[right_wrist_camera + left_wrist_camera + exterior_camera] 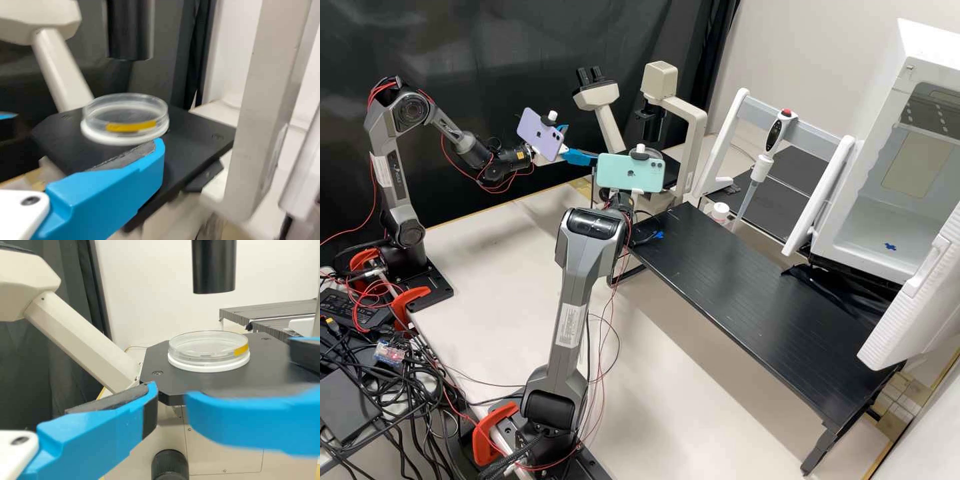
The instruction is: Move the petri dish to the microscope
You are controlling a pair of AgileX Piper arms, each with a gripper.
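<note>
Two grippers, the left gripper [580, 143] and the right gripper [623, 200], stand released near one petri dish [207, 347], which sits on one white disc [210, 366] on the black microscope stage [175, 385]. Stage margin separates disc from edge; a gap separates dish from the single tube [214, 270] above; two eyepieces [590, 75] stand beyond.

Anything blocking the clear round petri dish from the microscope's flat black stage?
Nothing visible: the dish already sits on a round white base on the stage, below the microscope's black cylinder.
</note>
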